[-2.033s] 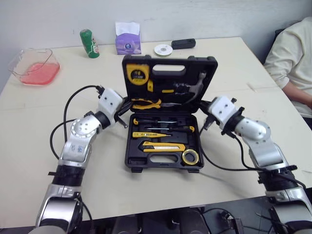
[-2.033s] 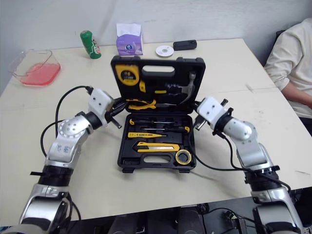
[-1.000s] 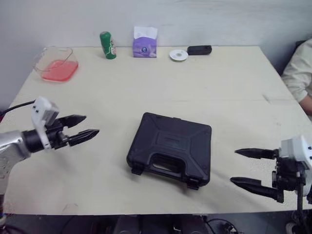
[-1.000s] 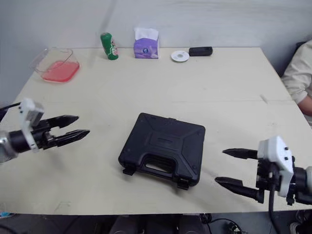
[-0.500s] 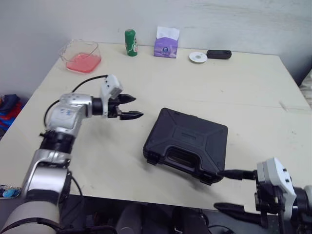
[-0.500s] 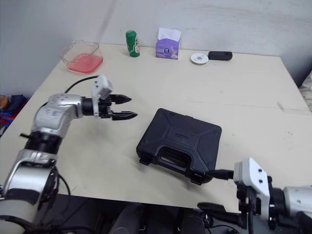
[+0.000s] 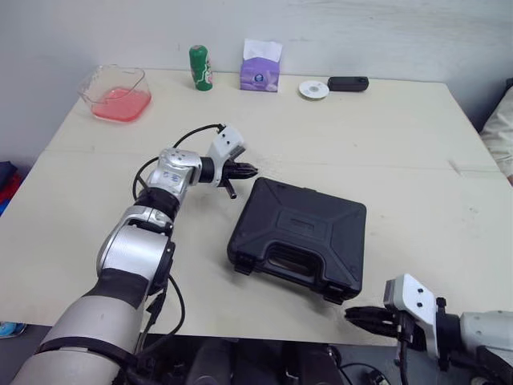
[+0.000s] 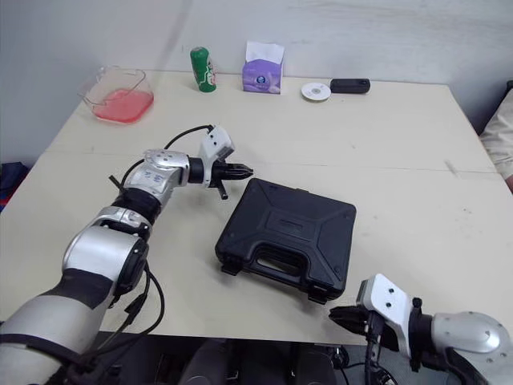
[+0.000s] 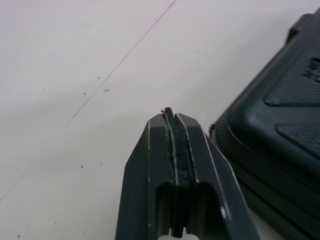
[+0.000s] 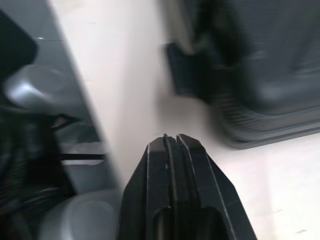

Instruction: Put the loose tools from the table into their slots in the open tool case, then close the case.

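The black tool case lies shut on the table, handle toward the near edge; its latches face me. My left gripper is shut with nothing in it, just beyond the case's far left corner, a little apart from it. My right gripper is shut and empty at the table's near edge, just right of the case's near right corner.
Along the far edge stand a clear dish of pink stuff, a green can, a purple tissue box, a white disc and a black device. A person's sleeve shows at the right.
Two seconds ago the case lay open with tools in it; it is now shut. Both grippers have gone from open to shut. The left moved toward the case's far corner. The camera shifted.
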